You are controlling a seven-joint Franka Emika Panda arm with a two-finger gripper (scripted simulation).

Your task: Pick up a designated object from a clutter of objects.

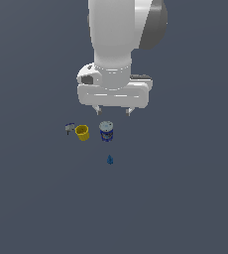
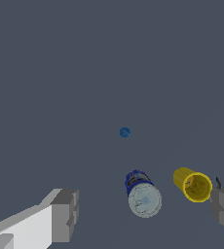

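Gripper (image 1: 113, 111) hangs above the grey floor (image 1: 185, 198), fingers spread wide apart, nothing between them. In the wrist view one finger (image 2: 65, 215) and the other sit far apart at the frame's edges, the items lying between them lower down.

Blue can (image 1: 106, 131) stands upright just below the gripper, silver-grey top showing (image 2: 144, 199). Not touched by either finger.

Yellow cup (image 1: 82, 132) stands near the can, on the exterior view's left, open mouth up (image 2: 194, 185). Small grey gadget (image 1: 69, 128) sits just beside the cup, farther left.

Tiny blue piece (image 1: 110, 159) lies apart from the can, nearer the exterior camera (image 2: 124, 132).
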